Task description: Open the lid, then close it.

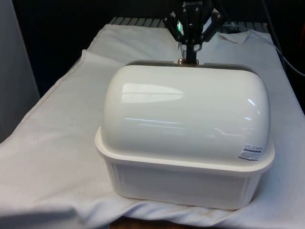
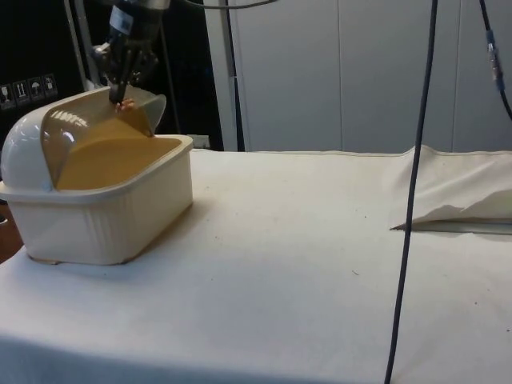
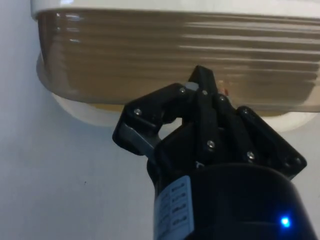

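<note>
- The cream bread box (image 2: 104, 216) sits at the side view's left, on the white tablecloth (image 2: 320, 264), its white domed hood (image 2: 20, 148) towards the side view's left.
- Its translucent brown roll lid (image 2: 96, 132) is rolled partway up, so the box is open on the side towards the side view's right.
- The black gripper (image 2: 122, 98) comes down from above, its fingers shut together against the lid's small copper knob (image 1: 181, 61) at the lid's raised edge.
- Further right, a black cable (image 2: 412, 192) hangs down over the cloth.
</note>
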You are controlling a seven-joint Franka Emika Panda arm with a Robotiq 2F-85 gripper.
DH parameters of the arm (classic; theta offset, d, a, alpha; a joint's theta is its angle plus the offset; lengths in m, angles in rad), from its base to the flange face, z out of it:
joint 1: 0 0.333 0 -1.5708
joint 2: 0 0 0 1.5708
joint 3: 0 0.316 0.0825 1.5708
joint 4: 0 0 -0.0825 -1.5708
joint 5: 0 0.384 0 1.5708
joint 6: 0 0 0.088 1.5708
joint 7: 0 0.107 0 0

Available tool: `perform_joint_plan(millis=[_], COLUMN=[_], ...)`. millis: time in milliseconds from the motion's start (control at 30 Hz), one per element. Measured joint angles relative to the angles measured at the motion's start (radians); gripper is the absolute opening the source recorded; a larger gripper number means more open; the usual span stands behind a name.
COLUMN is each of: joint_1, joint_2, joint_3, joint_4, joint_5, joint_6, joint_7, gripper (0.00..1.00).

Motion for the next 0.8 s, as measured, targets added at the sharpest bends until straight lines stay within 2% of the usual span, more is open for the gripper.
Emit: perform_joint_plan(millis=[367,800], joint_1=[0.004,0.007], joint_2=[-0.023,-0.047], joint_3=[0.013,0.044], joint_4=[-0.072,-0.17], joint_5=[-0.001,-0.001], joint_6=[0.001,0.004], joint_7=[0.031,0.069], gripper=[0.0,0.0])
